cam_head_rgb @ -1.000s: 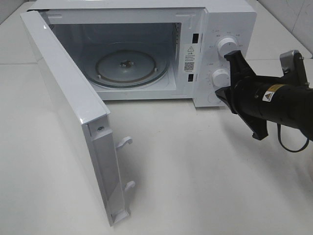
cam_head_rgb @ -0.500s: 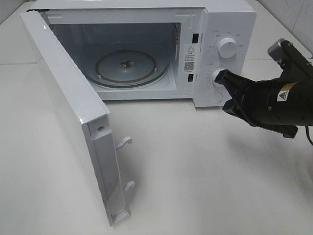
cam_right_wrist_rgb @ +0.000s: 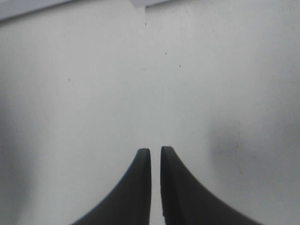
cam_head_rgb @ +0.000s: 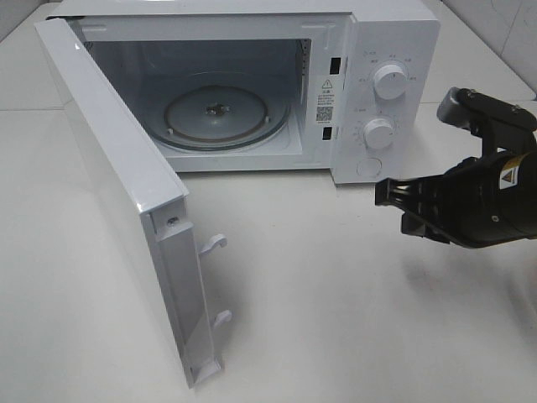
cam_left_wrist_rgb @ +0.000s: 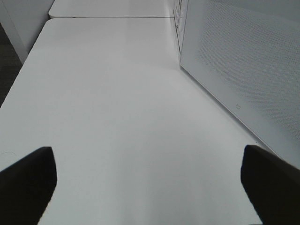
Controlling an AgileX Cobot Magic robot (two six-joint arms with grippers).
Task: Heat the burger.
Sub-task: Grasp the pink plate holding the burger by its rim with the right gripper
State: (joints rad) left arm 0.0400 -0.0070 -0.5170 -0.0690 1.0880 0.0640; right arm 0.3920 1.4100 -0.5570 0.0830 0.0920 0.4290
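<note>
**Exterior high view.** A white tabletop (cam_head_rgb: 352, 302) fills the frame. A seam crosses it at 9 o'clock, and pale wall tile (cam_head_rgb: 508, 25) shows at 1 o'clock. A white microwave oven (cam_head_rgb: 403, 34) stands at 12 o'clock. Its door (cam_head_rgb: 109, 168) is swung wide toward 8 o'clock, with two latch hooks (cam_head_rgb: 216, 243) on its free edge. Inside, the glass turntable (cam_head_rgb: 222, 113) lies flat and bare. The control panel carries an upper knob (cam_head_rgb: 391, 81), a lower knob (cam_head_rgb: 378, 133) and a round button (cam_head_rgb: 368, 167). The right gripper (cam_head_rgb: 379, 195) sits at 3 o'clock, black, pointing toward 9 o'clock and clear of the panel.

**Left wrist view.** The left gripper (cam_left_wrist_rgb: 147, 164) stands wide – its fingers (cam_left_wrist_rgb: 28, 183) are at opposite edges of the frame with only tabletop between them. The door's dotted outer face is beside it, and a strip of dark floor (cam_left_wrist_rgb: 7, 70) borders the table.

**Right wrist view.** The jaws are nearly together, with a thin slit between them – nothing is held. Matt white tabletop with faint specks lies beyond them.

Where the burger is cannot be told from any of the three views.
</note>
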